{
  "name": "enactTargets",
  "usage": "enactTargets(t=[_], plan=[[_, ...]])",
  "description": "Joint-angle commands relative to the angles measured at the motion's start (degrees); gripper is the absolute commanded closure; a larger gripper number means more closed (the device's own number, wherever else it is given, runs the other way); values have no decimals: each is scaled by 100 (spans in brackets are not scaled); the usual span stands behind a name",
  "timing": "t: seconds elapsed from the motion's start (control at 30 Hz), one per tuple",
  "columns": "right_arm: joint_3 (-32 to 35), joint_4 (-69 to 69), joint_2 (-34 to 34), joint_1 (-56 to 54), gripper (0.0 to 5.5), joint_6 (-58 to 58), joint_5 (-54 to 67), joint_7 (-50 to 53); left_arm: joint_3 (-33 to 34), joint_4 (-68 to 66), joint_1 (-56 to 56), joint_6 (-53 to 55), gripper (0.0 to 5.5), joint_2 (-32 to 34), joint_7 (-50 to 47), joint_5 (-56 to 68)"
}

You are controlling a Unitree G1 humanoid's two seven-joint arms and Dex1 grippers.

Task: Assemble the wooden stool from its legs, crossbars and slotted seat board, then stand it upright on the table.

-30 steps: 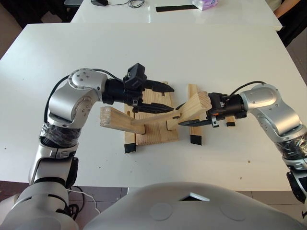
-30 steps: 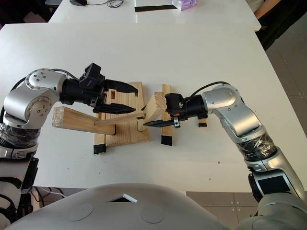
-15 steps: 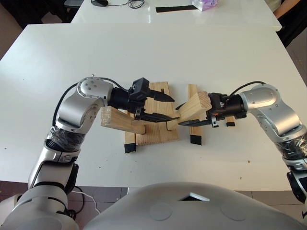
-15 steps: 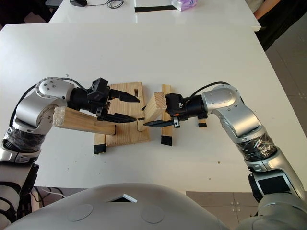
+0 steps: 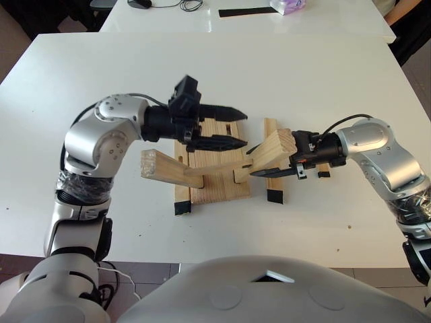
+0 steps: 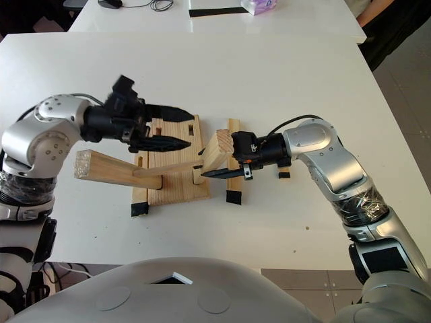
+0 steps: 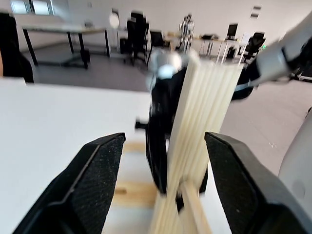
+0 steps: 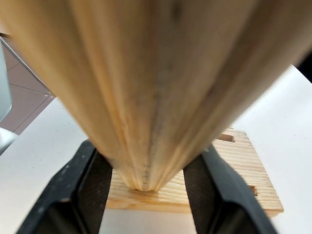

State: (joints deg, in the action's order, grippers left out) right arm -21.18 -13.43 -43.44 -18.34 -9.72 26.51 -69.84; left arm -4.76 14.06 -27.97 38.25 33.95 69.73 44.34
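The slotted seat board (image 5: 217, 185) lies flat on the white table (image 5: 303, 74). Over it rests a frame of two legs joined by a crossbar (image 5: 214, 167). The frame's left leg (image 5: 161, 168) sticks out past the board's left edge. My right gripper (image 5: 257, 161) is shut on the frame's right leg (image 5: 275, 149), which fills the space between its pads (image 8: 92, 180) in the right wrist view. My left gripper (image 5: 233, 127) hovers open above the board, just left of that leg, holding nothing. Its fingers (image 7: 97, 185) frame the held leg (image 7: 207, 117) from a distance.
A loose leg (image 5: 272, 129) with a black foot pad (image 5: 275, 197) lies on the table under my right gripper. Another black foot (image 5: 182, 208) shows at the board's front left corner. A second table (image 5: 222, 13) stands behind.
My left gripper dipped down to the crossbar half a second ago, then lifted back up above the board, still open. The right arm and the frame have stayed put.
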Motion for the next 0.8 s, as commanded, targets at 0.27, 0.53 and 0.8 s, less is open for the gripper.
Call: enactTargets(t=[0.27, 0.53, 0.8], plan=[[-496, 342, -181, 370, 346, -214, -934, 57, -848, -426, 834, -909, 246, 385, 475, -1250], [-505, 368, -197, 344, 346, -199, -941, 36, -960, -760, 750, -1164, 246, 219, 266, -1484], [-496, 315, -193, 353, 346, -239, -923, 103, -228, -414, 376, -593, 246, -175, -445, -632]])
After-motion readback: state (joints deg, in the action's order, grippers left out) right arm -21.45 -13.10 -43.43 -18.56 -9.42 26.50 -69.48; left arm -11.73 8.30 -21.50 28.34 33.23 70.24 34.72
